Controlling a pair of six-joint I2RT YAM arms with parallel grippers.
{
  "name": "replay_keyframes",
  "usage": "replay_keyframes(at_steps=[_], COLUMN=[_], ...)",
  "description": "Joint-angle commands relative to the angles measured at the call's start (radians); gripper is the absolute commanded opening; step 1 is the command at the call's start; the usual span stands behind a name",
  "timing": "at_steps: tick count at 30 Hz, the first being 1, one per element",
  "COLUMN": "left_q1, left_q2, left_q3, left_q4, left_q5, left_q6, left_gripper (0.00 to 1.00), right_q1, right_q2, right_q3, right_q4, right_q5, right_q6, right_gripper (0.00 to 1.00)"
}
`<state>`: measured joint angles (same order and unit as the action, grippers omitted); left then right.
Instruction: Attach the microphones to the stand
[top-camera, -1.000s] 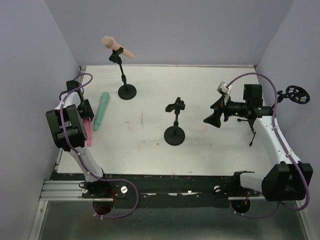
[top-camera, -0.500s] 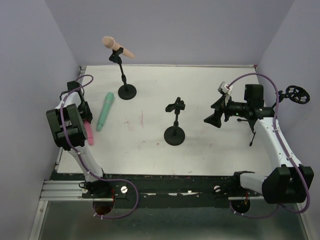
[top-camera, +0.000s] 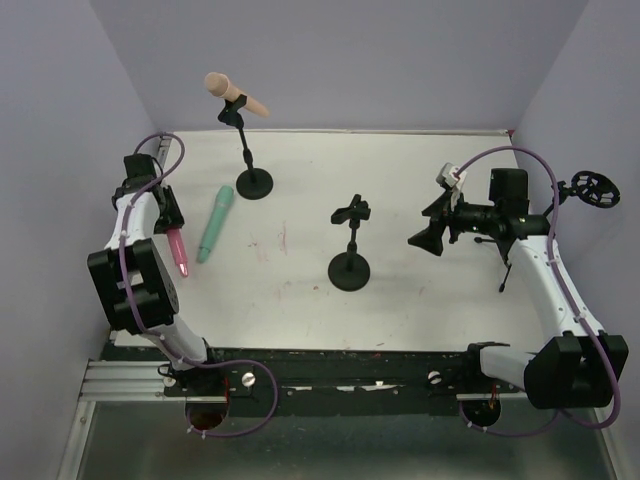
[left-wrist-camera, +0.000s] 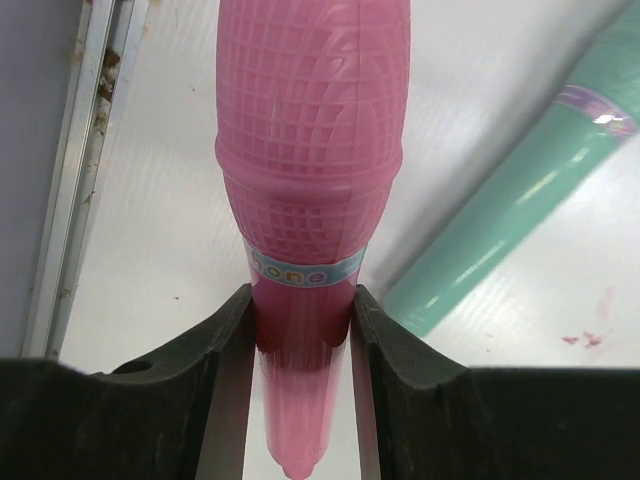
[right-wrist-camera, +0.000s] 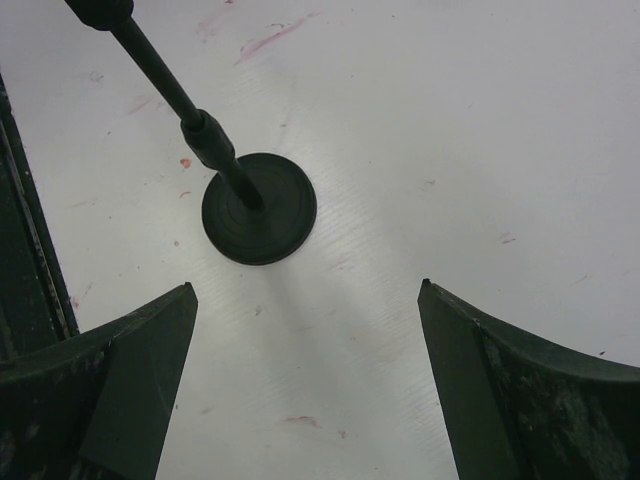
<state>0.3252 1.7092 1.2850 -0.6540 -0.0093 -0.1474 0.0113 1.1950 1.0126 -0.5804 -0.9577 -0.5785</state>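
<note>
A pink plastic microphone with a gridded, rounded head (left-wrist-camera: 310, 150) is gripped by the left gripper (left-wrist-camera: 302, 325). The gripper's black padded fingers (left-wrist-camera: 232, 335) are pressed against both sides of the tapered handle, just below a pale label band, so the jaws are partly closed on it. This microphone is seen at the left edge of the white table (top-camera: 420, 170), and it is lifted off the surface. A mint-green plastic microphone (top-camera: 215, 223) is laid flat just beside it, apart from it. A peach-tan plastic microphone (top-camera: 232, 92) is clipped atop the far black round-based stand (top-camera: 254, 183). A second black round-based stand (top-camera: 349, 270) is placed mid-table with nothing in its clip. The right gripper (right-wrist-camera: 310, 340) is held above the table near that stand, with its jaws spread wide and nothing between them.
</note>
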Motion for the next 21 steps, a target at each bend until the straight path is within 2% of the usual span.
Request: replay_keyframes(at_steps=[1,7,15,21], left_q1=[-0.041,-0.113,-0.282,-0.373], left_q2=[-0.16,-0.394,-0.824,-1.049], left_q3=[-0.071,-0.24,-0.501,-0.55], left_q4=[0.079,0.151,0.313,0.444], left_q5=[0.065,0.114,0.265,0.439], left_q6=[-0.032,-0.083,-0.185,-0.208], left_gripper=[0.01,0.0,0.0,0.0], right_q1=[-0.004,-0.004,-0.004,-0.005], right_q2=[-0.02,-0.038,-0.089,-0.054], right_q3=[0.009,-0.003,-0.026,0.136], right_q4=[-0.01,-0.028,-0.058,-0.347], right_q5=[-0.032,-0.064,-0.099,-0.127], right_q6=[-0.017,-0.07,-0.043,-0.197], right_gripper=[1.0,1.0,1.0,1.0])
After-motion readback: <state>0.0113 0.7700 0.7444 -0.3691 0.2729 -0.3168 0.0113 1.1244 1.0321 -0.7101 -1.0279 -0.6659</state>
